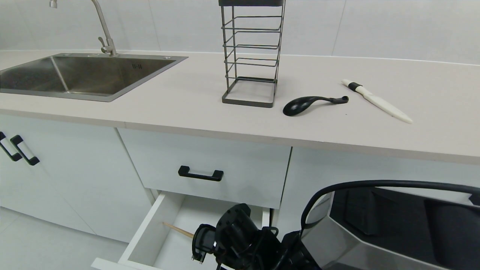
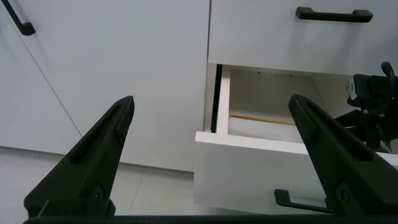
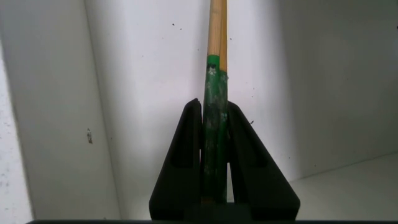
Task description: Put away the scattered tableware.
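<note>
Lowest in the head view, the black right gripper (image 1: 197,242) hangs over the pulled-out white lower drawer (image 1: 144,234). It pinches a pair of bamboo chopsticks (image 1: 178,229), whose free ends point toward the drawer's left wall. Above it sits a closed white upper drawer (image 1: 240,165) with a black bar handle (image 1: 200,173). On the pale countertop (image 1: 180,105) a black ladle with a curved handle (image 1: 300,105) lies just right of a dark upright wire rack (image 1: 251,56). A white knife with a black band (image 1: 377,100) lies farther right, apart from the ladle. A stainless steel sink (image 1: 86,75) with a curved metal tap (image 1: 103,26) is set into the countertop at far left.

From the left wrist, the left gripper (image 2: 210,99) has its two black fingers (image 2: 106,155) spread wide with nothing between them. It sits out in front of the white cabinet, left of the drawer. Beyond it the drawer stands open, and the chopsticks (image 2: 261,117) show as a thin tan line inside. The right gripper (image 2: 373,93) is at the drawer's far side.

From the right wrist, the right gripper's fingers (image 3: 186,143) are pressed together on the green-wrapped end of the chopsticks (image 3: 216,62). Their bare bamboo length runs out over the drawer's white floor; whether the tips touch it cannot be told.
</note>
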You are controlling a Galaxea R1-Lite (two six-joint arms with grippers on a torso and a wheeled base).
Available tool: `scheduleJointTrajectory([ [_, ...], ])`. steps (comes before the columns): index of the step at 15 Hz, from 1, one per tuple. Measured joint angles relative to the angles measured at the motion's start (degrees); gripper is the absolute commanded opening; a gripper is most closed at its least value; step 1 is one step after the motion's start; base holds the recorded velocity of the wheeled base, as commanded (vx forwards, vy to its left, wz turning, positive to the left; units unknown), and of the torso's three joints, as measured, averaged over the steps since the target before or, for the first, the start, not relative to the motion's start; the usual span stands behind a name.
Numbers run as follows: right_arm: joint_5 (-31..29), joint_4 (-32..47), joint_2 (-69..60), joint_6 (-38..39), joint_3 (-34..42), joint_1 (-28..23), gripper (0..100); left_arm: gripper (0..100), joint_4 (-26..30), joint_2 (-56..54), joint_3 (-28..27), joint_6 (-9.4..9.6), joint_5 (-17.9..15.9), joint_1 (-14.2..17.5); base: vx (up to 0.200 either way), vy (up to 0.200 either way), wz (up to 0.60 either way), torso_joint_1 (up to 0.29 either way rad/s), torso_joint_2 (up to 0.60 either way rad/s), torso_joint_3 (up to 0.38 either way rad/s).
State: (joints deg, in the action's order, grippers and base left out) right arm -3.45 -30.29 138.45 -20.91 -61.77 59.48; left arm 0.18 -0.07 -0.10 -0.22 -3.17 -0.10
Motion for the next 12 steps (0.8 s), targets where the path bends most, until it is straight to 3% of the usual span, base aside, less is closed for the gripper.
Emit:
scheduleJointTrajectory([
  [12, 0.4, 0.4, -1.0, 0.3, 1.2, 3.0, 0, 100, 0.0, 0.0, 0.0, -0.02, 0.0, 0.0, 0.000, 0.000, 0.00, 0.000, 0.00, 0.000],
])
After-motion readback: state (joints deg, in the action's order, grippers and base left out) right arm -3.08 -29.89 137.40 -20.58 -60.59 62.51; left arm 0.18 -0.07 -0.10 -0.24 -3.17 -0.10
